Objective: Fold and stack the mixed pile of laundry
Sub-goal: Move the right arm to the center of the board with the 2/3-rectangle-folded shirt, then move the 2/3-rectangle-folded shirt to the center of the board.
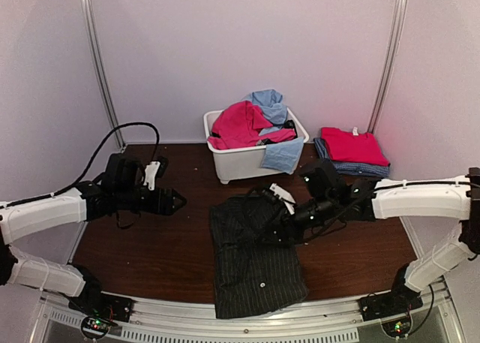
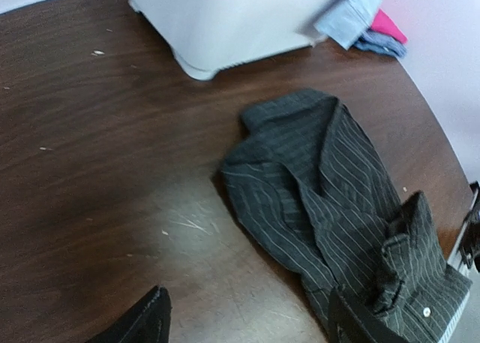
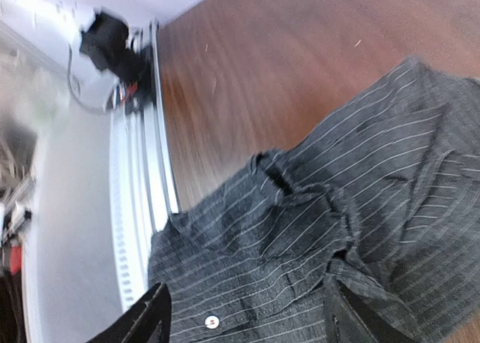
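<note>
Now | white tub (image 1: 238, 165): pink cloth (image 1: 238, 124), light-blue cloth (image 1: 268, 103) | pinstriped shirt (image 1: 251, 257): on table (image 1: 142, 245)

Near centre: black shirt (image 1: 255, 257), fine white pinstripes; table (image 1: 150, 238) dark brown wood-grain. Far: white tub (image 1: 240, 165), pink-red garment (image 1: 238, 125), light blue garment (image 1: 268, 103). Far right: pink-red top (image 1: 352, 145), blue checked shirt (image 1: 356, 168).

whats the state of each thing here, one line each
black pinstriped shirt: laid out on the table, rumpled, not neatly folded
white tub: upright, garments heaped inside, light blue one draped over the rim
pink top: folded, on the blue checked shirt
blue checked shirt: folded, bottom of the stack
left gripper: open, empty
right gripper: open, over the black pinstriped shirt
</note>
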Action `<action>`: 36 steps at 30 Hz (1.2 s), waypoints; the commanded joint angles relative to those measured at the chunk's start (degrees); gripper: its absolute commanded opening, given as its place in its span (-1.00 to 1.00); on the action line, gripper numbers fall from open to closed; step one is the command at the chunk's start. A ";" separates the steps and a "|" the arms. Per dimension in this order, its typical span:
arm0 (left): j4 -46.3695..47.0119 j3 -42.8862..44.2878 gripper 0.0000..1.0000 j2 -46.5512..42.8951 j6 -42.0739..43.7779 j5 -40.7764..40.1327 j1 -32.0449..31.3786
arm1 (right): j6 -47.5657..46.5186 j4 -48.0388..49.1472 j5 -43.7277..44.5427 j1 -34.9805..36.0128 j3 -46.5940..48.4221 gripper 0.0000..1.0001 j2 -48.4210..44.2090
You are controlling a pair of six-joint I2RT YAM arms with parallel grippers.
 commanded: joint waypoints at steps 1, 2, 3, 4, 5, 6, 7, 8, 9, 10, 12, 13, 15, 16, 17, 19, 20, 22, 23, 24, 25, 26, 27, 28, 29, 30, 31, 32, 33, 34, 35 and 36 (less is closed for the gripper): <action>5.94 -3.09 0.46 1.64 1.20 6.13 -6.39 | 9.36 3.71 0.98 -5.81 -5.80 0.45 -8.44; 7.09 -3.60 0.46 2.28 1.01 7.10 -7.58 | 9.90 2.11 1.65 -7.55 -6.92 0.45 -9.18; 7.76 -3.78 0.44 3.19 0.70 7.88 -9.02 | 10.74 0.50 2.79 -9.32 -8.26 0.46 -9.78; 8.30 -3.87 0.41 4.11 0.42 8.57 -10.48 | 11.63 -0.40 3.47 -10.98 -9.69 0.45 -10.30; 9.22 -3.93 0.40 5.56 -0.09 9.33 -11.93 | 12.38 -0.63 3.22 -12.40 -11.83 0.44 -10.73; 10.10 -4.13 0.38 6.55 -0.75 9.97 -13.73 | 13.21 -0.28 2.77 -13.80 -13.43 0.43 -11.11; 11.79 -4.41 0.38 7.34 -1.53 10.37 -16.26 | 14.05 0.51 1.56 -14.83 -14.73 0.43 -11.36; 13.46 -4.79 0.38 8.15 -2.48 10.46 -18.02 | 14.71 1.17 0.58 -15.39 -15.74 0.43 -11.36; 15.26 -5.42 0.38 8.97 -3.79 10.63 -19.60 | 15.47 2.02 -0.25 -15.58 -16.57 0.43 -11.15; 17.34 -5.96 0.38 9.90 -5.25 10.80 -20.76 | 16.15 3.11 -1.12 -15.57 -17.25 0.43 -10.63; 21.35 -6.67 0.38 12.24 -7.79 11.36 -23.02 | 17.19 5.47 -2.62 -15.61 -18.54 0.43 -8.85; 22.67 -6.58 0.38 13.64 -8.66 11.06 -24.15 | 17.73 6.77 -3.05 -15.57 -19.07 0.42 -7.86; 25.15 -5.87 0.37 16.41 -10.58 11.27 -25.61 | 18.89 10.53 -5.39 -15.64 -19.57 0.39 -6.05; 26.63 -5.75 0.36 17.58 -11.53 11.59 -25.94 | 19.88 12.04 -6.52 -15.58 -19.92 0.37 -5.40; 28.22 -5.91 0.32 18.41 -12.72 11.56 -26.05 | 20.49 14.80 -7.10 -15.57 -20.12 0.33 -4.82; 30.91 -6.72 0.22 19.51 -14.95 11.13 -26.13 | 20.95 16.85 -7.99 -15.57 -19.62 0.23 -3.01; 31.89 -7.28 0.14 19.76 -15.69 10.85 -26.14 | 21.04 17.52 -8.28 -15.57 -19.32 0.14 -1.90; 31.63 -7.76 -0.08 19.97 -16.67 8.78 -26.09 | 21.36 19.47 -9.03 -15.50 -19.07 -0.04 0.56; 31.02 -7.83 -0.21 20.11 -16.67 7.30 -26.05 | 21.73 21.37 -9.47 -15.53 -19.00 -0.17 1.74; 29.32 -7.59 -0.33 20.51 -16.51 5.64 -25.82 | 22.07 22.83 -9.85 -15.53 -18.76 -0.25 2.95; 28.43 -7.25 -0.44 21.13 -16.33 4.39 -25.30 | 22.30 23.93 -9.96 -15.55 -18.22 -0.33 4.59; 27.86 -6.90 -0.56 22.04 -15.94 3.93 -24.55 | 22.33 24.62 -9.88 -15.56 -17.35 -0.42 6.42; 26.90 -6.35 -0.66 23.19 -15.66 3.53 -23.47 | 22.20 25.11 -9.81 -15.52 -16.21 -0.55 8.32; 26.23 -5.68 -0.76 24.34 -15.17 3.20 -22.30 | 21.86 25.10 -9.44 -15.60 -14.81 -0.67 10.37; 26.35 -5.23 -0.84 25.40 -14.83 3.40 -20.82 | 21.62 25.02 -8.64 -15.64 -13.21 -0.74 12.05; 26.56 -4.77 -0.91 26.16 -14.27 3.85 -19.26 | 21.34 24.86 -7.84 -15.65 -11.67 -0.78 13.62; 26.30 -4.20 -0.97 26.83 -13.80 3.89 -17.66 | 20.92 24.42 -7.12 -15.87 -9.66 -0.81 15.06; 26.34 -3.63 -1.00 27.29 -13.10 4.05 -16.03 | 20.61 23.80 -6.04 -16.11 -7.73 -0.84 16.17; 26.13 -2.97 -1.00 27.60 -12.19 4.29 -14.63 | 20.34 23.33 -5.07 -16.51 -5.92 -0.86 17.38; 25.34 -1.95 -1.00 27.79 -11.28 4.13 -13.20 | 19.93 22.88 -4.62 -17.20 -4.02 -0.87 18.34; 24.61 -0.84 -1.00 27.94 -10.24 3.80 -11.92 | 19.62 22.56 -4.27 -18.04 -2.38 -0.87 19.34; 24.43 0.05 -1.00 28.10 -9.43 3.86 -10.75 | 19.37 22.08 -3.94 -18.83 -0.60 -0.87 20.32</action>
